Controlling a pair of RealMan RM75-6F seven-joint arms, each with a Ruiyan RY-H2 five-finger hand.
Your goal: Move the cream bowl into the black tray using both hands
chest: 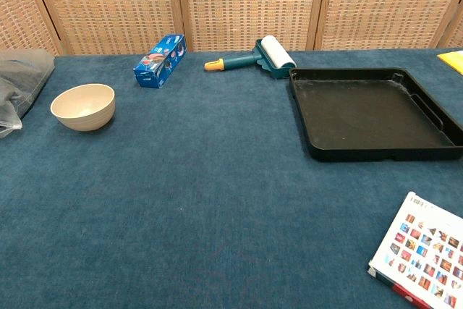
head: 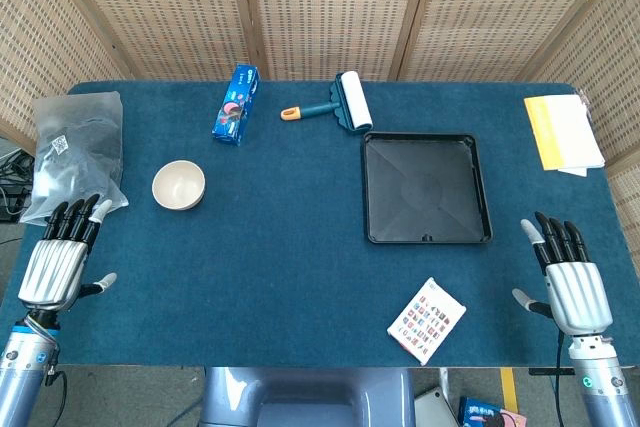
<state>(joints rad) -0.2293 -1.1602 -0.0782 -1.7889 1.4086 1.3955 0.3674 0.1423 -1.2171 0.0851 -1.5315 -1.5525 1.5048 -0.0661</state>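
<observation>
Over the table's near corners, left hand [head: 58,265] and right hand [head: 573,285] hover flat.

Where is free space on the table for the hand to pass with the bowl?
Bare cloth lies between the cream bowl and the black tray, in front of the blue box and lint roller. The tray is empty. The far edge is crowded.

You have a table [head: 300,247] covered in dark blue cloth. On it, towards your left, the cream bowl [head: 179,185] stands upright, with a grey plastic bag [head: 75,147] at the left edge. Along the far side lie a blue box [head: 236,104] and a teal lint roller [head: 338,104]. The black tray [head: 427,188] sits right of centre, yellow papers [head: 563,133] at the far right corner, and a patterned card pack [head: 427,319] near the front edge.
</observation>
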